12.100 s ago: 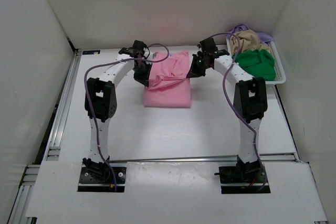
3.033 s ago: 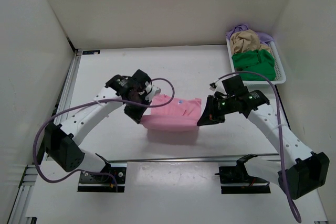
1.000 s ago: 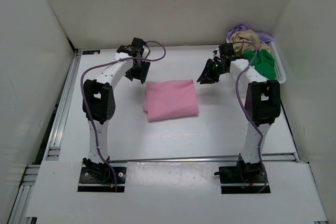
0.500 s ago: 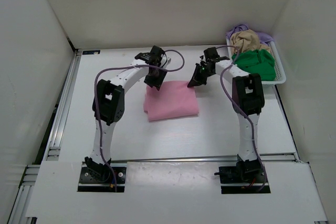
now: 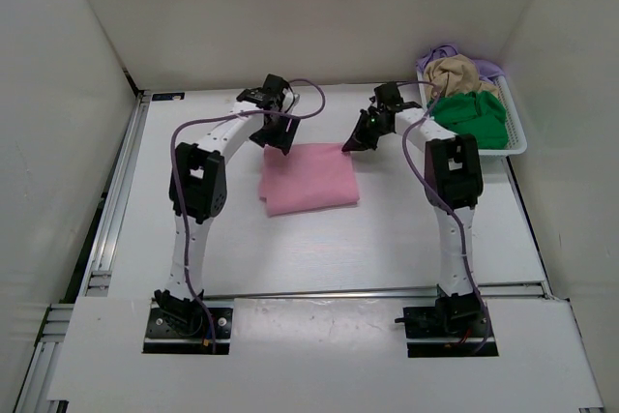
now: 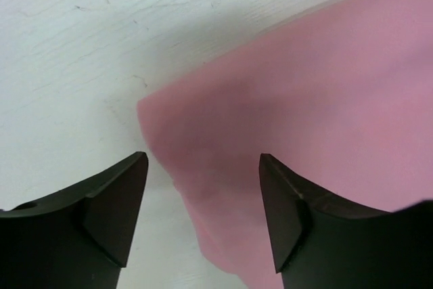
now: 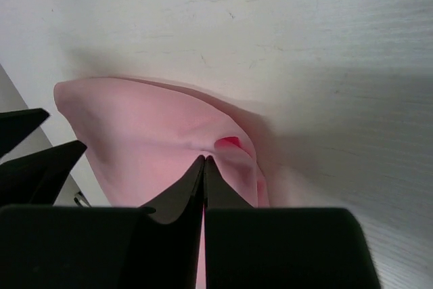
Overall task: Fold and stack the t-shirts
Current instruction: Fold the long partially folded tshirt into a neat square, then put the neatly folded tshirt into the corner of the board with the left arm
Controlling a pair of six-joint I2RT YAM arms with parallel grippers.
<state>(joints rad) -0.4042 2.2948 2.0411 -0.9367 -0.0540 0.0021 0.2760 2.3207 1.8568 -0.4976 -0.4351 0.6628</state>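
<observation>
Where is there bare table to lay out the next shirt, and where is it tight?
Bare: the wide near strip between the pink shirt and the arm bases, and the left side of the table out to the rail. Crowded: the shirt's far corners, with the open left gripper and the shut right gripper at them, and the basket corner.

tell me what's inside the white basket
A green t-shirt in front, a tan t-shirt behind it, lavender cloth at the far edge. The basket floor is covered.
</observation>
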